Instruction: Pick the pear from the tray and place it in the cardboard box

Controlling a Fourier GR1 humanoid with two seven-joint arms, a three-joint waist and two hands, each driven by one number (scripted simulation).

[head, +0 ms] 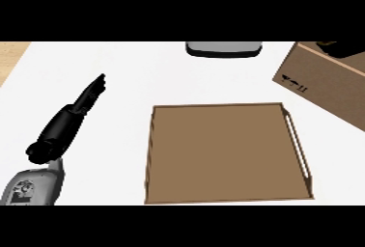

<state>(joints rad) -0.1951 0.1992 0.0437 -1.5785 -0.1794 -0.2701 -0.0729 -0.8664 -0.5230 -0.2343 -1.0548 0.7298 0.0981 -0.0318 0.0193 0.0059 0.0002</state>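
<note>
A kitchen-like workspace: a smooth white surface [143,72] edged by light wood flooring [10,58], carrying a flat brown wooden tray [221,149] and a brown cardboard box [321,82].

I see a matt brown wooden tray [224,152], a matt cardboard box [321,82], a smooth white bench [143,67] and a glossy black hand [78,108].

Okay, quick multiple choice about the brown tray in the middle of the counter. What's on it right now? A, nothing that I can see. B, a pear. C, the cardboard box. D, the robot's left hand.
A: the tray shows only its bare brown floor; no pear is in view, the left hand lies on the counter to its left, and the cardboard box stands beyond its upper right corner.
</note>
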